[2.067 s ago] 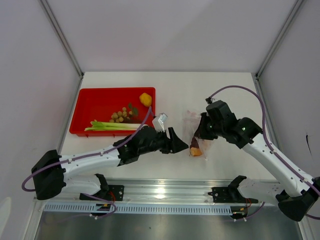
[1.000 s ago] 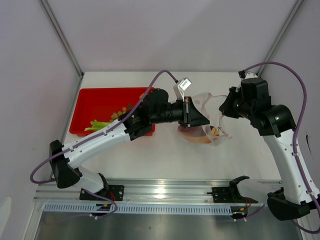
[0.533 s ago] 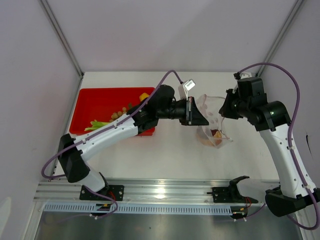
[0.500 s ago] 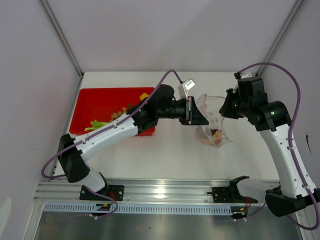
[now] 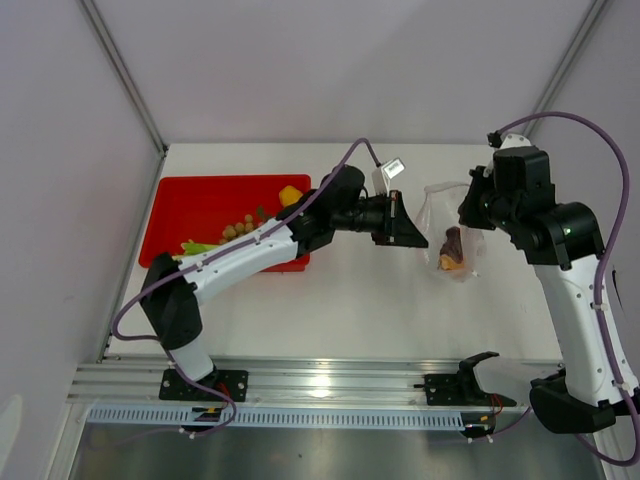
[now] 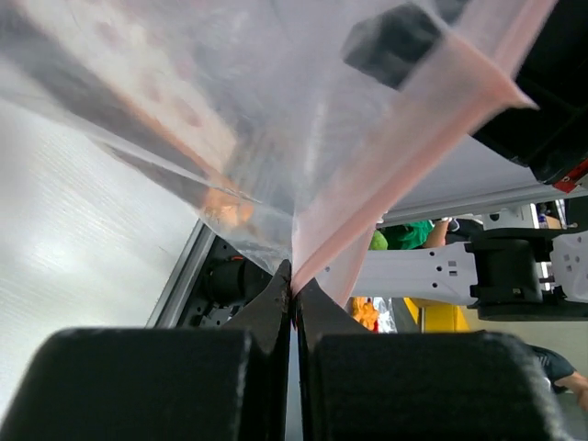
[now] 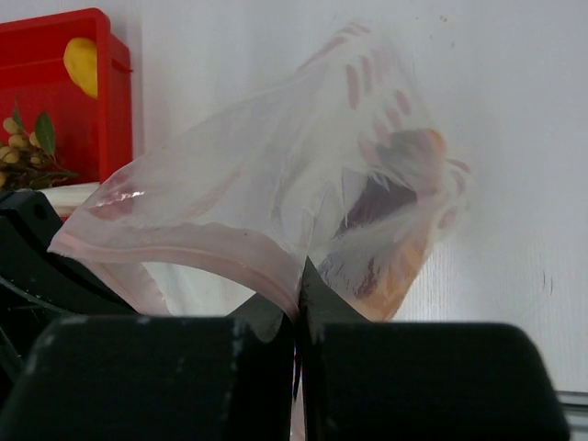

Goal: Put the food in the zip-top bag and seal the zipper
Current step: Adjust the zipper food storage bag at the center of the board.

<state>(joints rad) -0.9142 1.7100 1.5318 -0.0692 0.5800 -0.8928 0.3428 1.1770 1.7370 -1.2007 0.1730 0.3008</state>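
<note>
The clear zip-top bag [image 5: 449, 235] hangs between my two grippers above the table. My left gripper [image 5: 421, 239] is shut on its left rim and my right gripper [image 5: 469, 211] is shut on its right rim. In the left wrist view the jaws [image 6: 293, 287] pinch the pink zipper [image 6: 415, 138]. In the right wrist view the jaws [image 7: 299, 276] clamp the curved pink rim of the bag [image 7: 276, 175], whose mouth gapes. The purple-brown sweet potato [image 7: 384, 197] and an orange piece [image 7: 402, 266] lie in the bag's bottom [image 5: 452, 252].
The red tray [image 5: 200, 205] sits at the left. It holds the yellow fruit [image 5: 291, 195], the tan berries [image 5: 240, 228] and the green-white stalks [image 5: 198, 247]. My left arm reaches over the tray's right end. The metal rail [image 5: 330, 385] runs along the near edge.
Both grippers have carried the bag to the right and farther back. The bag now hangs narrower between them, with the sweet potato and orange piece still inside.
</note>
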